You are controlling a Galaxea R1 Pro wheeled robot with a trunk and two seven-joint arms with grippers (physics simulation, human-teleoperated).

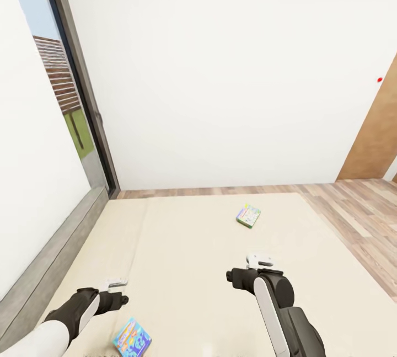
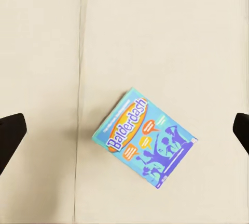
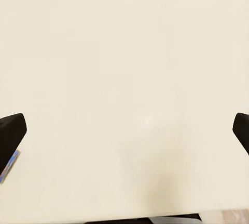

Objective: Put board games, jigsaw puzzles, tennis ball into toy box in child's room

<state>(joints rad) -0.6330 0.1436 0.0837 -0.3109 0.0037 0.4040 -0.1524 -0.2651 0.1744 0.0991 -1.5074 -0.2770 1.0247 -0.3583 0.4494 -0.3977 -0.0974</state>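
Beige mattress of the bed [image 1: 182, 257] carries two of the board games, both lying flat and untouched. Both arms are held out low over the mattress with wrists turned down, a posture that suits a top-down pick. The left gripper [image 2: 124, 130] hangs directly above the small blue board game [image 2: 146, 137], its dark fingertips [image 2: 10, 135] spread wide to either side of the box and well clear of it, jaws holding nothing. The box's long axis runs diagonally across the line between the fingers, so the wrist would probably need turning before closing. In the head view this box [image 1: 132, 338] sits near the bed's near edge, below the left gripper [image 1: 114, 291]. The right gripper [image 3: 124, 130] is likewise wide apart over bare mattress. A green-edged board game [image 1: 248, 216] lies farther up the bed, beyond the right gripper [image 1: 259, 262], apparently angled; its cover is too small to read.
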